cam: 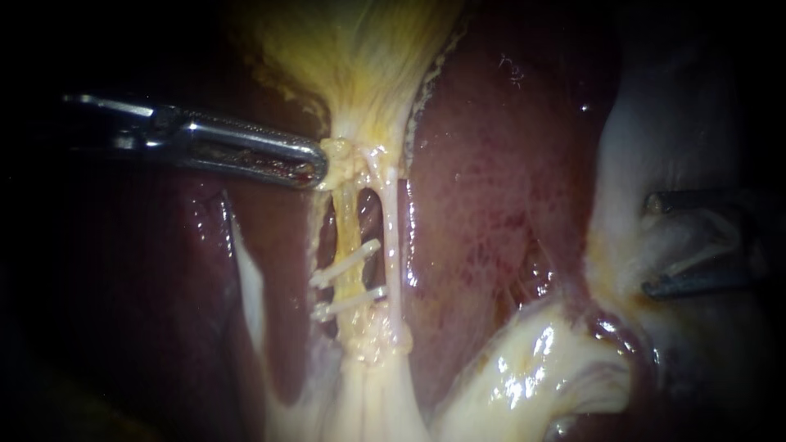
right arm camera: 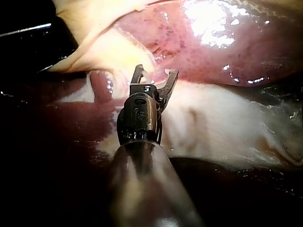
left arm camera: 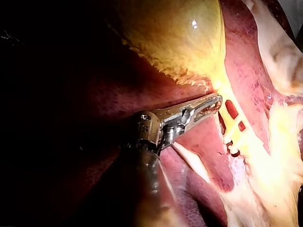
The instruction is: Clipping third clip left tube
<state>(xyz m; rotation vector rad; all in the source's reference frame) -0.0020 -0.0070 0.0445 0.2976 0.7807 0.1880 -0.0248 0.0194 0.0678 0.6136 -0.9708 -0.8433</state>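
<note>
The yellow left tube [cam: 348,229] runs down from the gallbladder [cam: 360,57]. Two white clips cross it, an upper clip [cam: 345,263] and a lower clip [cam: 350,302]. The thin pale right tube [cam: 391,237] lies just beside it. My left instrument [cam: 321,168] comes in level from the left. Its jaws are shut on the knot of tissue at the gallbladder's neck, above the clips, as the left wrist view also shows [left arm camera: 218,101]. My right instrument [cam: 651,244] stands at the far right edge, far from both tubes. Its jaws are open [right arm camera: 154,75] against pale tissue.
Dark red liver [cam: 491,180] lies between the tubes and my right instrument. Glistening pale fatty tissue [cam: 524,376] bulges below it. A white sheet of tissue [cam: 671,123] covers the right side. A dark liver lobe [cam: 164,286] lies under my left instrument.
</note>
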